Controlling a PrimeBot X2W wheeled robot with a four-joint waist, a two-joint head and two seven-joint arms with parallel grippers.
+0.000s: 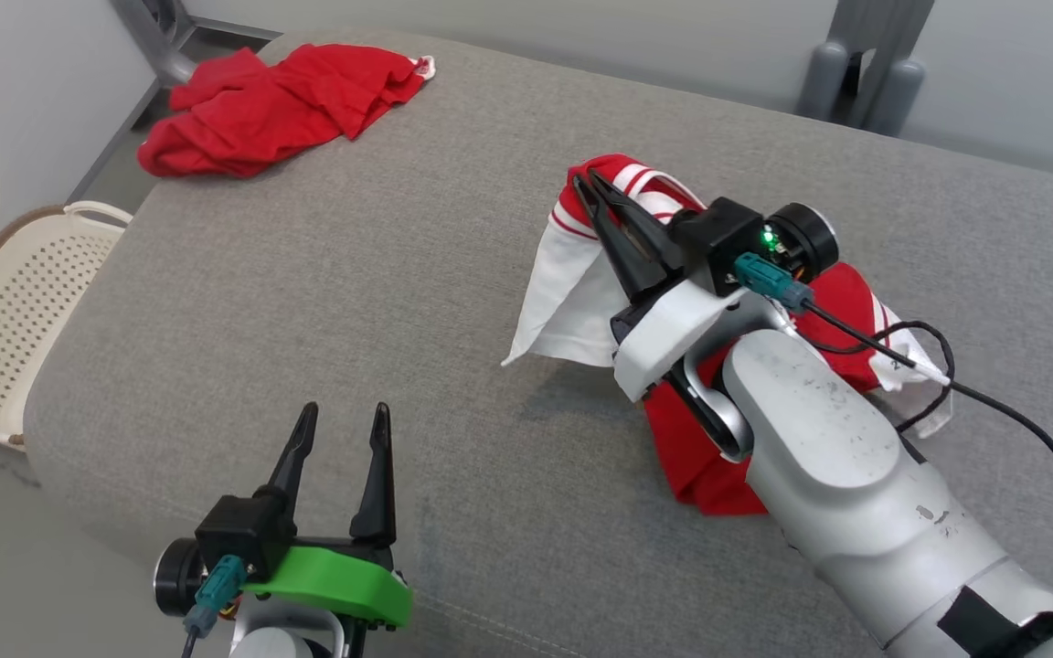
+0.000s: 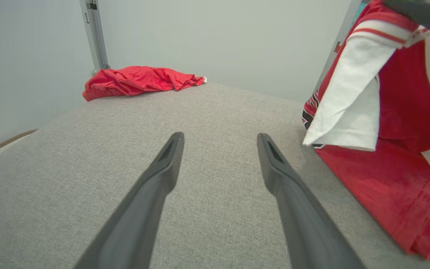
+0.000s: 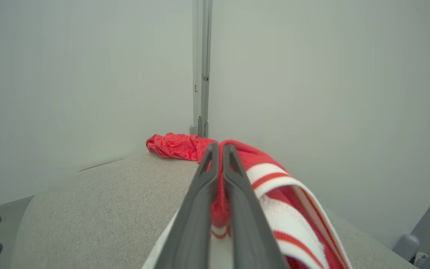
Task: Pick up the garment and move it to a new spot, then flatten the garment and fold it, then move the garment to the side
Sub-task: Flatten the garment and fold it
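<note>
While the right fingers [image 1: 625, 239] are pinched shut on a striped edge of the red-and-white shirt [image 1: 570, 297], the shirt hangs from them at about two o'clock on the grey couch [image 1: 353, 274], its lower red part resting on the fabric. The left fingers [image 1: 378, 475] stand spread apart and hold nothing at seven o'clock, near the couch's front edge. A crumpled red cloth [image 1: 271, 110] lies well apart at eleven o'clock, and a pale basket [image 1: 5, 311] sits off the couch at nine o'clock.
</note>
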